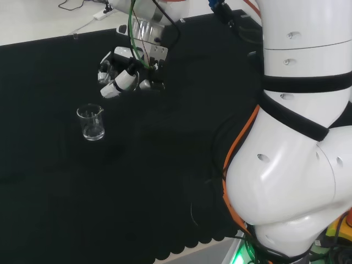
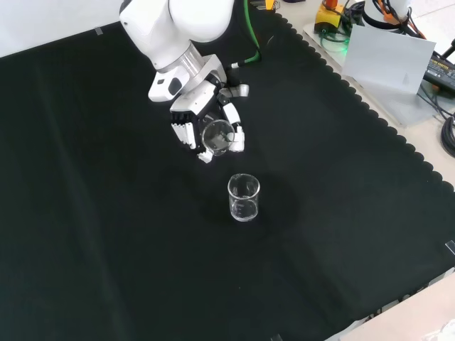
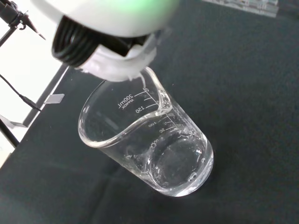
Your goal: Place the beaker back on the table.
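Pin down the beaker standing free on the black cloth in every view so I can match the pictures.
Head view: the beaker stands left of centre, below and left of the robot hand.
Front view: it stands near centre, just below the robot hand.
Wrist view: a beaker shows close up over the cloth; I cannot tell if it is the same one.
Shared landmark: the robot hand.

Black cloth covers the bench, its edge scalloped; a grey sheet lies beyond that edge, with cables beside it.
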### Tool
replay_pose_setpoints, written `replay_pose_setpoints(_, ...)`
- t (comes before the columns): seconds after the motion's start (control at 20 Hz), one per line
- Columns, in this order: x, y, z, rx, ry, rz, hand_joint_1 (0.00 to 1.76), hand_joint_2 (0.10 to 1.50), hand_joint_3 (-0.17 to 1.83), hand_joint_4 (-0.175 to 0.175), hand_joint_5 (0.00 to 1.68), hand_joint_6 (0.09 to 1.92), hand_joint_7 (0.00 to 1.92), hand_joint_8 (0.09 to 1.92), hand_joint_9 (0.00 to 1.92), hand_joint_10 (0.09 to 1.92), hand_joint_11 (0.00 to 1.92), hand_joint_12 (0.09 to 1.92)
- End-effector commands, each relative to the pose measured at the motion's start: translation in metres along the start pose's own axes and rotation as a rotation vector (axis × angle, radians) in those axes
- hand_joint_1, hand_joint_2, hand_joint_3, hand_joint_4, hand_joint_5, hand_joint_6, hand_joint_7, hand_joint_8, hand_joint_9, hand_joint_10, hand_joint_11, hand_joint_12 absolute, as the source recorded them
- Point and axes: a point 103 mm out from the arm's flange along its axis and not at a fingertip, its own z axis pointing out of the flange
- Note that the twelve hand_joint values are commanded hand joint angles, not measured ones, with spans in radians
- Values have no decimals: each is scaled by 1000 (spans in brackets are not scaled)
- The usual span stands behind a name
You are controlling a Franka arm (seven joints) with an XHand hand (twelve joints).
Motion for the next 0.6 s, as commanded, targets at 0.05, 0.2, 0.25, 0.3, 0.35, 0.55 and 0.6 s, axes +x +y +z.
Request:
replay_pose_setpoints(0.05,-4,6,6,7,34,-2,1118,629,784,150,1196,875,1697,534,1706,430,1431,773)
replay_pose_setpoints(0.2,-7,7,7,2,49,-4,1118,630,784,150,1196,875,1697,535,1706,431,1430,773)
replay_pose_setpoints(0.25,-7,8,7,1,50,-3,1118,630,784,150,1196,875,1697,535,1705,431,1429,774)
replay_pose_setpoints(0.3,-9,7,7,-5,53,-4,1118,630,784,150,1196,875,1697,536,1705,432,1429,774)
replay_pose_setpoints(0.35,-11,7,8,-20,59,-8,1118,630,784,150,1196,875,1697,536,1705,432,1429,774)
replay_pose_setpoints(0.55,-18,8,9,-43,83,-12,1118,630,784,151,1196,874,1696,537,1704,434,1427,774)
replay_pose_setpoints(0.6,-21,8,9,-45,89,-11,1118,630,784,151,1196,874,1696,537,1704,434,1427,775)
